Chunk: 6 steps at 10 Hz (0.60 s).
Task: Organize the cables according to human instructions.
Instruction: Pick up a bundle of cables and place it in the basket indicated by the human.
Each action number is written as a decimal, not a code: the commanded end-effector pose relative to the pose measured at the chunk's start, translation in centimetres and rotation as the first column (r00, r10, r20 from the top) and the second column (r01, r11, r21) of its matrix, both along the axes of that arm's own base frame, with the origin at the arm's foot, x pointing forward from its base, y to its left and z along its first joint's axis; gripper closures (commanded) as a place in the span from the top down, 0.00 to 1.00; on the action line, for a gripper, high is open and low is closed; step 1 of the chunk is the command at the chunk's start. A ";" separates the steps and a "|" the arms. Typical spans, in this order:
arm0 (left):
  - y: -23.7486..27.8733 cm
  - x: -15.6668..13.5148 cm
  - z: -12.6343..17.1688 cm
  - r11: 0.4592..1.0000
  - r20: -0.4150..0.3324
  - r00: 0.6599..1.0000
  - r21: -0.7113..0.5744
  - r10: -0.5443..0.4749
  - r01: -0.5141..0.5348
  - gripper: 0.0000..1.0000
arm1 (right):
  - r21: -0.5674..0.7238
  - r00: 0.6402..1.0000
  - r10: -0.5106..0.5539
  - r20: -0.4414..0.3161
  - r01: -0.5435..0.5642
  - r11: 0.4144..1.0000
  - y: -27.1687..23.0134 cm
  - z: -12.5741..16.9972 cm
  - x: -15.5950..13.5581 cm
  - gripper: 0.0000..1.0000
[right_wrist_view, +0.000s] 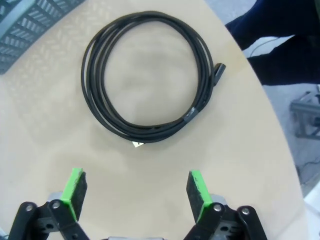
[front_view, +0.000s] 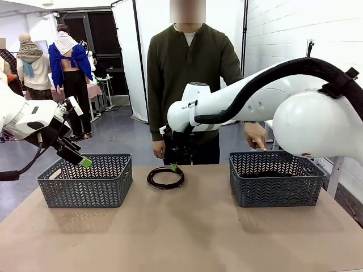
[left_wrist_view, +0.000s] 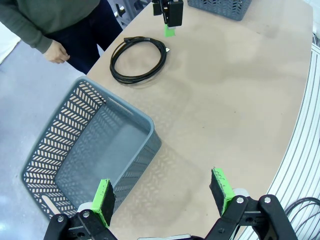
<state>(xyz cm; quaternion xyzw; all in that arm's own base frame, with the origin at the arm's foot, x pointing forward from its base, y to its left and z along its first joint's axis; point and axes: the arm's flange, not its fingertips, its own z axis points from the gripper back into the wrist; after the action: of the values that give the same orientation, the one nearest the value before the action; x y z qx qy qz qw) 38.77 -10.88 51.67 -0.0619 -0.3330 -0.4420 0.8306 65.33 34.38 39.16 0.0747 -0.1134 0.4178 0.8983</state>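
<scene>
One cable (front_view: 165, 177), a thin black cord wound in a flat round coil, lies on the table near the far edge, between the two baskets. My right gripper (front_view: 174, 168) hangs open above the table, just to the right of the coil; in the right wrist view the cable (right_wrist_view: 150, 75) lies ahead of the open gripper (right_wrist_view: 136, 192), with nothing between the green pads. My left gripper (front_view: 84, 162) is open and empty above the left basket (front_view: 85, 181); its wrist view shows it (left_wrist_view: 162, 195) over that basket's near corner. The human (front_view: 190, 73) stands at the far edge, one hand (front_view: 256, 136) over the right basket (front_view: 275, 181).
Something dark lies inside the right basket; I cannot tell what it is. The left basket's inside (left_wrist_view: 90, 150) looks bare. The brown table (front_view: 181, 232) is open in front of the coil. The person's other hand (front_view: 159, 148) hangs near the table's far edge.
</scene>
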 end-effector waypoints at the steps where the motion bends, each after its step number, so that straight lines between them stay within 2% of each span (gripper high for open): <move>1: 0.3 0.2 -0.1 1.000 -0.001 1.000 -0.010 -0.011 0.011 1.00 | 0.005 1.000 0.003 0.015 -0.003 1.000 -0.1 0.8 -0.4 1.00; 6: 0.3 0.2 -0.1 1.000 -0.001 1.000 -0.010 -0.011 0.011 1.00 | 0.005 1.000 0.003 0.015 -0.003 1.000 -0.1 0.8 -0.4 1.00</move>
<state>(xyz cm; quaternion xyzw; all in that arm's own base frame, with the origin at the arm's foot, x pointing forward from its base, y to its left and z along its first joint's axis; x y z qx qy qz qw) 38.77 -10.88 51.68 -0.0619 -0.3330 -0.4420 0.8306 65.23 34.56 39.73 0.0757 -0.1178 0.4191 0.8971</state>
